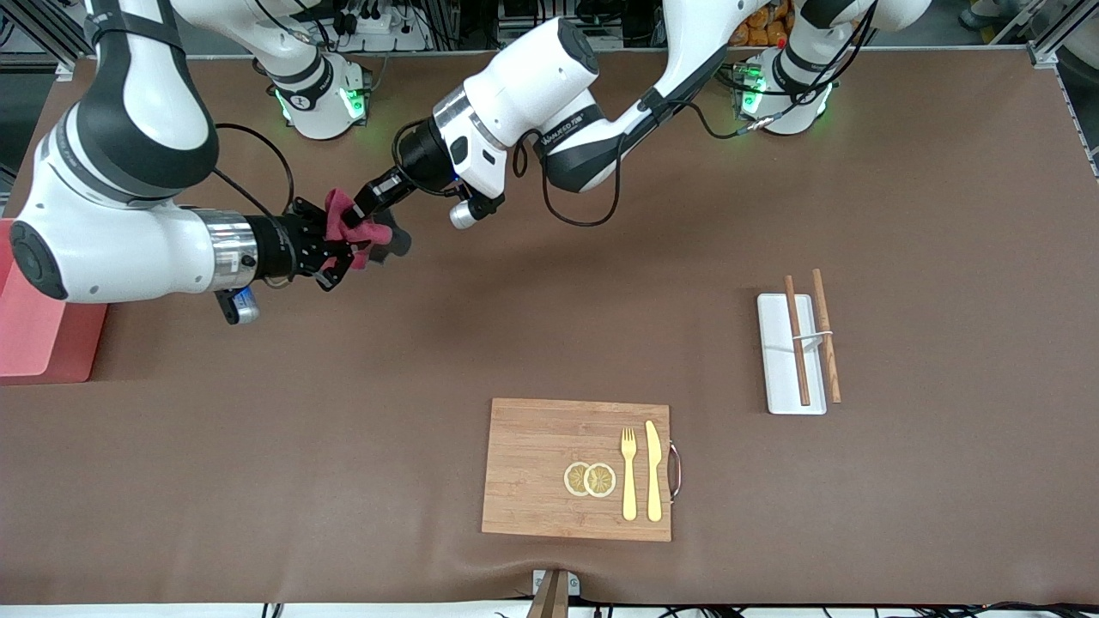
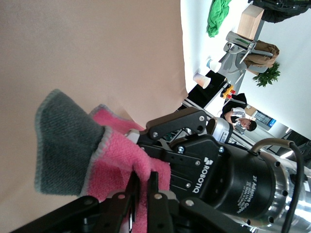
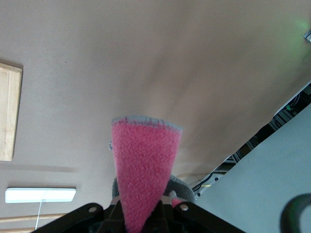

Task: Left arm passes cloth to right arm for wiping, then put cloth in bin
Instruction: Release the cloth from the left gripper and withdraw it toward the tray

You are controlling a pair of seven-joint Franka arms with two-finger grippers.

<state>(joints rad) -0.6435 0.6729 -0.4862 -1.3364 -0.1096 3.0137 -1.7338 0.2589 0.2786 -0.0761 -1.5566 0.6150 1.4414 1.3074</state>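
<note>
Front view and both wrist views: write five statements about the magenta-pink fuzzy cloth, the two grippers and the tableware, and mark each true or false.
1. The magenta-pink fuzzy cloth hangs in the air between the left gripper and the right gripper. True.
2. The right gripper is shut on the cloth. True.
3. The cloth lies in the salmon-pink rectangular plastic bin. False: it is up over bare table.
4. The yellow fork and yellow knife lie on the flat white tray. False: they lie on the wooden board.
5. Two lemon slices lie on the board. True.
</note>
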